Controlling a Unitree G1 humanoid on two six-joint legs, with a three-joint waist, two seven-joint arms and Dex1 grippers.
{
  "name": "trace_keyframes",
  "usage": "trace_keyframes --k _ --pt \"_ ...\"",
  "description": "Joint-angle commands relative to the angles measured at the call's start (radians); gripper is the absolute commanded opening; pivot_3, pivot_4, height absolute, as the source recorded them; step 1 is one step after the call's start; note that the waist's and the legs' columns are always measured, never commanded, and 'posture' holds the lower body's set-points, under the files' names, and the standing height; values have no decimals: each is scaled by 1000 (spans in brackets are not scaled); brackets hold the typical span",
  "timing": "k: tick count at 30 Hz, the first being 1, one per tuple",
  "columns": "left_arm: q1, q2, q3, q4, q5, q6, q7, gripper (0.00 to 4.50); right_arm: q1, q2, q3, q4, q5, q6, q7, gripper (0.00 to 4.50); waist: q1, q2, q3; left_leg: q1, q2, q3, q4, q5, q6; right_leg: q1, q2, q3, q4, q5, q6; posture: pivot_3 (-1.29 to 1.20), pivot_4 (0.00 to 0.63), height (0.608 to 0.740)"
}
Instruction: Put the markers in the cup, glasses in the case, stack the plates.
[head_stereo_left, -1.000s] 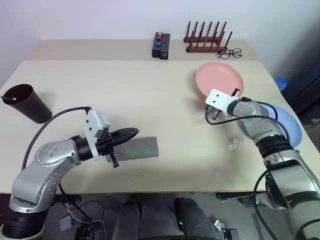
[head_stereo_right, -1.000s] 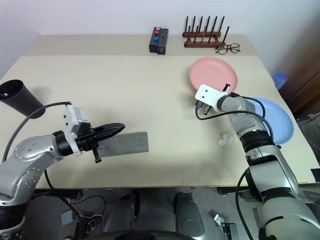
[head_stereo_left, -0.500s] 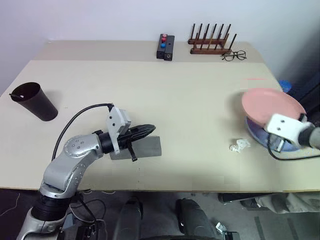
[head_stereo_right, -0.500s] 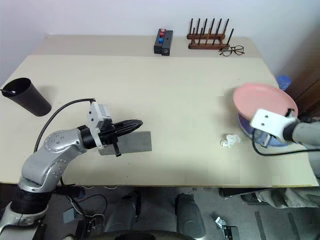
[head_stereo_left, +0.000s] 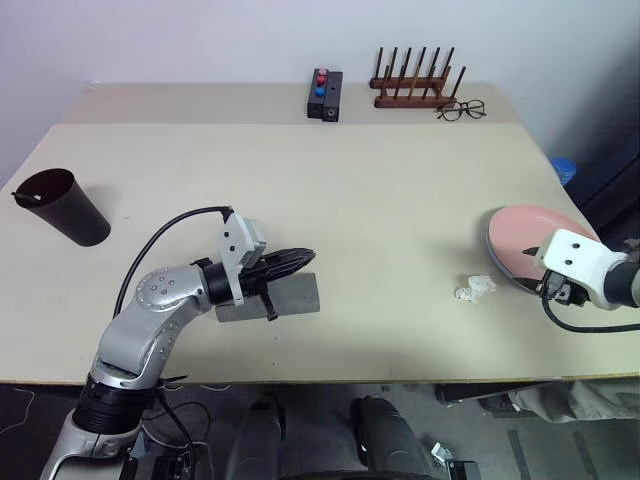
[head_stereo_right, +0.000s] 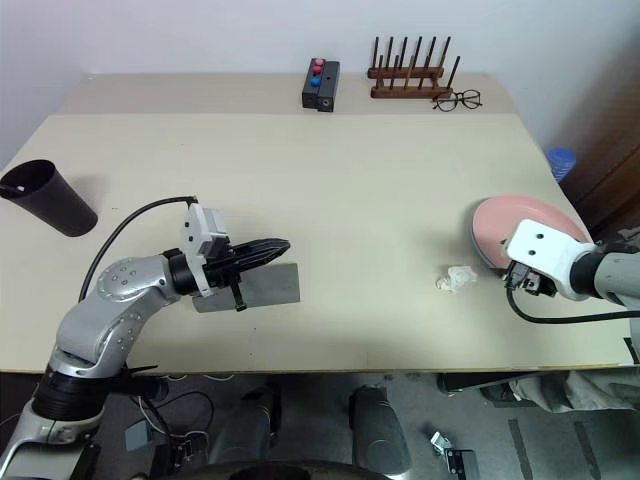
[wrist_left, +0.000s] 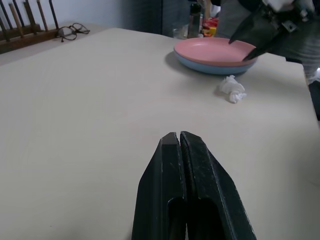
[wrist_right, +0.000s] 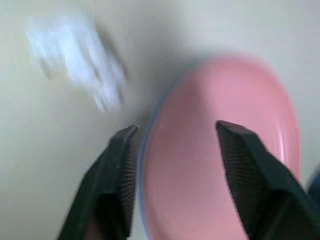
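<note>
The pink plate (wrist_left: 216, 50) is stacked on the blue plate (wrist_left: 202, 66) near the table's (head_stereo_left: 330, 200) right edge, with the right gripper (wrist_right: 177, 132) about half open just over it; the left gripper (wrist_left: 178, 137) is pressed together above the grey case (head_stereo_right: 262, 288)

Matt grey case (head_stereo_left: 270, 298), glossy pink plate (wrist_left: 215, 50), wooden rack (head_stereo_left: 415, 88).

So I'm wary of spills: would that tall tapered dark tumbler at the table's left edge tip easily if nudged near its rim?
Probably. The tall tapered dark tumbler stands on its narrower end, wider at the rim, so a high push likely topples it. It looks thin-walled and light, so it may slide first.
</note>
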Motion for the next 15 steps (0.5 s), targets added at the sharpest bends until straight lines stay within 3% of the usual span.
trace_keyframes --k 1,14,15 --pt "7 1 18 -28 2 -16 8 0 15 13 16 -60 41 12 34 2491 1 0 0 0 0 0 0 0 0 0 0 0 0 0 0 0 150 740" --pt "34 -2 38 -59 -16 -5 39 0 -128 106 253 111 -85 -88 -48 2491 -2 0 0 0 0 0 1 0 0 0 0 0 0 0 0 0 150 740" --pt "39 -1 41 -64 -18 -4 41 0 -132 106 256 122 -84 -91 -45 2259 -3 0 0 0 0 0 1 0 0 0 0 0 0 0 0 0 150 740"
